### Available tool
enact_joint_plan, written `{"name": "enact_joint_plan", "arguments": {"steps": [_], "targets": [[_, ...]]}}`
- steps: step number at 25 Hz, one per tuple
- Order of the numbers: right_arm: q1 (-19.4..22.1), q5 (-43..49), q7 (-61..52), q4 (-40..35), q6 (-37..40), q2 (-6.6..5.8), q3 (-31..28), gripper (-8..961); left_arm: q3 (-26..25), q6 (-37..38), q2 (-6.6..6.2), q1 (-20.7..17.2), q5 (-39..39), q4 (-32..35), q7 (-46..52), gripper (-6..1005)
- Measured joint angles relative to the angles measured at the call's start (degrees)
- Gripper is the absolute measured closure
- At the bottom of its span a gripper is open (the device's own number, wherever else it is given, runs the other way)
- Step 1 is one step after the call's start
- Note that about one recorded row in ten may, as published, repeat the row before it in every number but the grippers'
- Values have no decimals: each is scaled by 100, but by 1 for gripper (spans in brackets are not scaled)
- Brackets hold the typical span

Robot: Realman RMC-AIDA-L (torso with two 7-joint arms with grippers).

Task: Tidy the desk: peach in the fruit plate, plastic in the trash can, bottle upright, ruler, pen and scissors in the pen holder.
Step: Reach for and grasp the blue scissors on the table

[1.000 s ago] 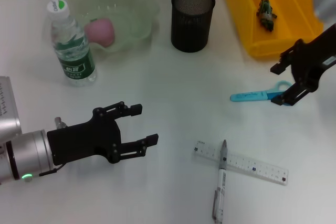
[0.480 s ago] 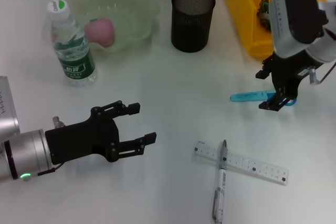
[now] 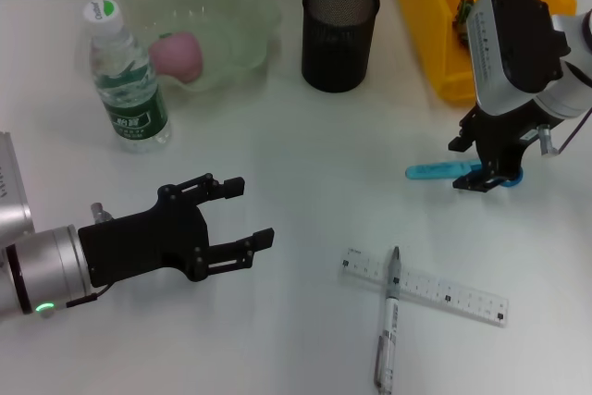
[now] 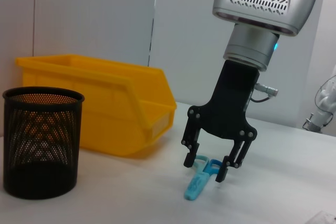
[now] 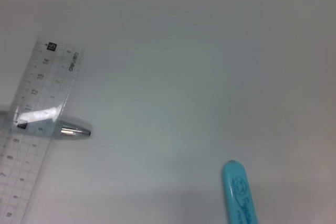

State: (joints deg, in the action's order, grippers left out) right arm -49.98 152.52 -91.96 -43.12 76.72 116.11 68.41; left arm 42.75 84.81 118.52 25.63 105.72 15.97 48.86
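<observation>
A: Right gripper [image 3: 481,171] at the right of the head view, fingers spread, straddling the handle end of the blue sheathed scissors [image 3: 449,170] lying flat on the white desk [image 3: 305,154]; looks like the scissors step.

B: Agreed; nothing clamped yet; next I'd expect a squeeze on those handles, then a lift toward the black mesh pen holder [image 3: 339,33] at upper centre.

A: Left gripper [image 3: 236,215] idles lower left, fingers apart; clear plastic ruler [image 3: 425,286] and silver pen [image 3: 388,317] lie crossed at lower right, waiting.
</observation>
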Motion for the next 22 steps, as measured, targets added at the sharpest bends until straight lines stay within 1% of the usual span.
{"name": "enact_joint_plan", "arguments": {"steps": [8,13,22], "targets": [[67,9,66,17,-108,8,4,422,-13,0,1,-6,0,-11,0,197],[73,56,91,70,-150,9,6,531,-13,0,-4,-6,0,-8,0,197],[86,79,96,85,-247,18,6,569,-12,30,-4,-6,-2,2,0,197]]}}
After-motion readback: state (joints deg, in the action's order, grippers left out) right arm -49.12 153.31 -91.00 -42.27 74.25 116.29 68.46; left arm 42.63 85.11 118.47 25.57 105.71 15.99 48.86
